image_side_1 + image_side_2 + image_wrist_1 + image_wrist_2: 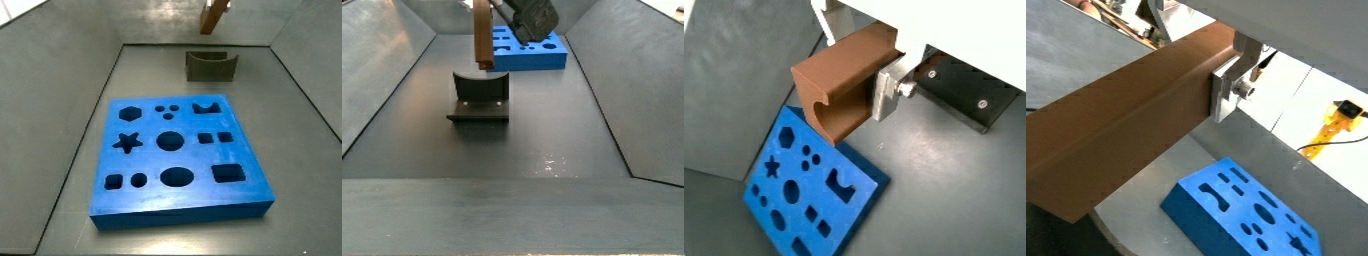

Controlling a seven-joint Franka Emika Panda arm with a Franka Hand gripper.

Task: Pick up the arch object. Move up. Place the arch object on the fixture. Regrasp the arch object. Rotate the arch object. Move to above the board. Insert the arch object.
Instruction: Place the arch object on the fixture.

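Grey tabletop [80, 150] carries the board [181, 205] and, well apart from it, the fixture [480, 98]. Above the fixture hangs the arch object [481, 35], tilted and clear of the scooped top. The gripper [905, 78] holds it aloft, its jaws pinching the block's upper end.

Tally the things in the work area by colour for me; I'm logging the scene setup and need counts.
Orange-brown: 1, the arch object, held in the claw up above the fixture.
Dark grey: 1, the fixture, standing on the floor.
Blue: 1, the board, lying flat.
Total: 3
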